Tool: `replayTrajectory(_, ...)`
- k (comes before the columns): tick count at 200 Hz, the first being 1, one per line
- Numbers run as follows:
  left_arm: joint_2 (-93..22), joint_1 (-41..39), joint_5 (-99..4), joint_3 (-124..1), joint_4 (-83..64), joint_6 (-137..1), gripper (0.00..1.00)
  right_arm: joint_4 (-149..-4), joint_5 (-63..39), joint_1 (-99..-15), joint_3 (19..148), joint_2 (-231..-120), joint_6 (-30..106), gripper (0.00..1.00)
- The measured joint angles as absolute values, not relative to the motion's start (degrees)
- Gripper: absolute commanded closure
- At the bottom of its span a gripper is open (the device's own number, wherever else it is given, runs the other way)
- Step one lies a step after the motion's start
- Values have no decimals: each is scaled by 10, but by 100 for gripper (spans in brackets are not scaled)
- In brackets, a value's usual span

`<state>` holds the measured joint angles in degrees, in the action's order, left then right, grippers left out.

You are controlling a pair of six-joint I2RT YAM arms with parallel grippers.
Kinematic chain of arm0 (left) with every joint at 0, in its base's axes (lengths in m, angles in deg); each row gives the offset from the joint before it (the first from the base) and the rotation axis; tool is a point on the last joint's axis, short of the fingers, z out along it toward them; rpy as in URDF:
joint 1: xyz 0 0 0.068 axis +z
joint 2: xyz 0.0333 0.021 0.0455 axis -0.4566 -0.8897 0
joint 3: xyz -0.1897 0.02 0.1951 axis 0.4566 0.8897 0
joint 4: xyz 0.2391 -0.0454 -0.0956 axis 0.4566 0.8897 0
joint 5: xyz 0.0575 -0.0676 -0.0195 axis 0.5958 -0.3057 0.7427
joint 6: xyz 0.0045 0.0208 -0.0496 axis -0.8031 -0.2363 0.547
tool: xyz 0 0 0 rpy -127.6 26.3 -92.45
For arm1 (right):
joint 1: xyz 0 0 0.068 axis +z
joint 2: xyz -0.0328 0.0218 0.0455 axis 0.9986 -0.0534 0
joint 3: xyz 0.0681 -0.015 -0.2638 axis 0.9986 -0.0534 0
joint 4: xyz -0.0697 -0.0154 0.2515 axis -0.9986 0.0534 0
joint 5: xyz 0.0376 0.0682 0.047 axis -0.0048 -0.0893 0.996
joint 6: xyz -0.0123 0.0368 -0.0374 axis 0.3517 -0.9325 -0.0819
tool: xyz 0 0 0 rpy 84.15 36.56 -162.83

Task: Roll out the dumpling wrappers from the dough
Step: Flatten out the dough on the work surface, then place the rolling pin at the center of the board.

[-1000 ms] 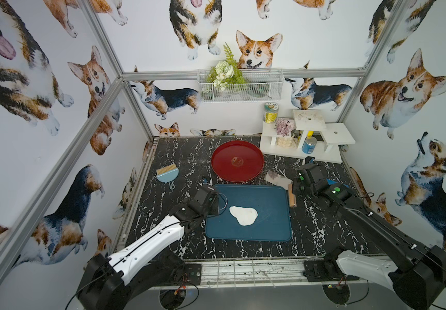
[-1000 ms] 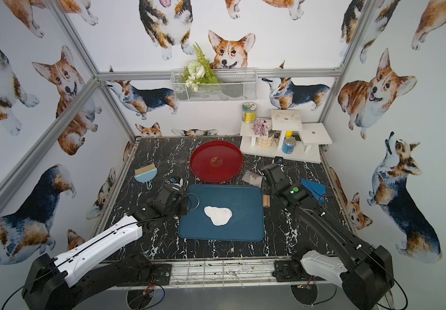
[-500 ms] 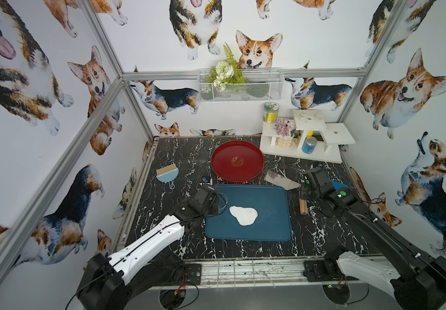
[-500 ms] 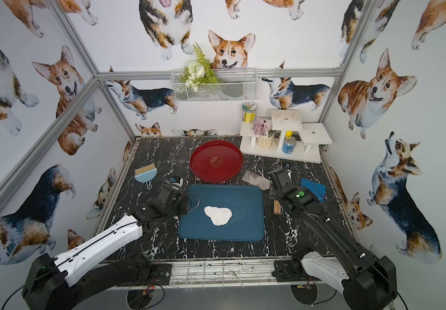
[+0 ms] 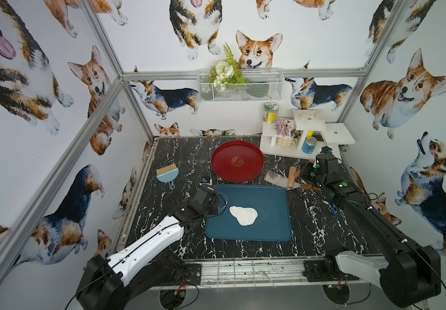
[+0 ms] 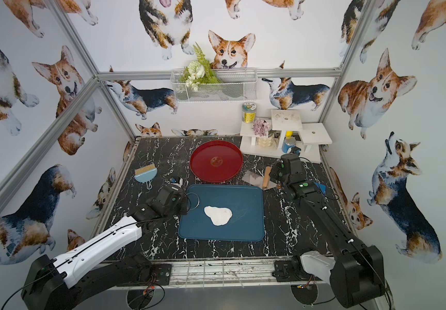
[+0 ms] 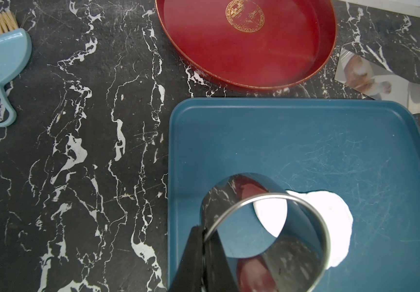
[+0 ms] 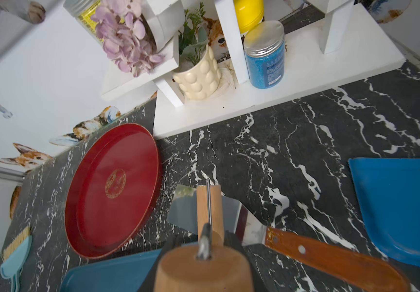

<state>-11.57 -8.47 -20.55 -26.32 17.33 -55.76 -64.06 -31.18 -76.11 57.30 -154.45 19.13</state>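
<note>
Dough [image 5: 243, 215] lies as a flattened, ragged white sheet near the middle of the blue tray [image 5: 270, 193], clear of its rims in both top views. The left gripper [image 7: 202, 240] is pinched tight on the wall of a metal ring cutter [image 7: 267, 227], held tilted over the tray's left part near the sheet. The right gripper [image 8: 201, 252] grips the handle of a wooden roller [image 8: 209, 212], which sits over the blade of a spatula [image 8: 330, 257] on the marble table [image 8: 305, 126] beside the red plate [image 8: 113, 189]; whether the two touch cannot be told.
</note>
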Motion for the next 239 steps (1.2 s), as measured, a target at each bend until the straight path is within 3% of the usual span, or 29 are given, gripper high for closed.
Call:
replayTrajectory(65,-113,-85,-207,-261,171,-556,100,-772,-327,-766,576,-1647,122,100)
replayTrajectory(169,-104,-85,-214,-257,170,-552,100,-806,-254,-772,705,-1852,105,100)
replayTrajectory(199,-104,-85,-216,-257,170,-552,100,-805,-232,-777,722,-1876,105,86)
replayTrajectory(239,-105,-85,-218,-257,170,-552,100,-800,-218,-793,731,-1890,106,60)
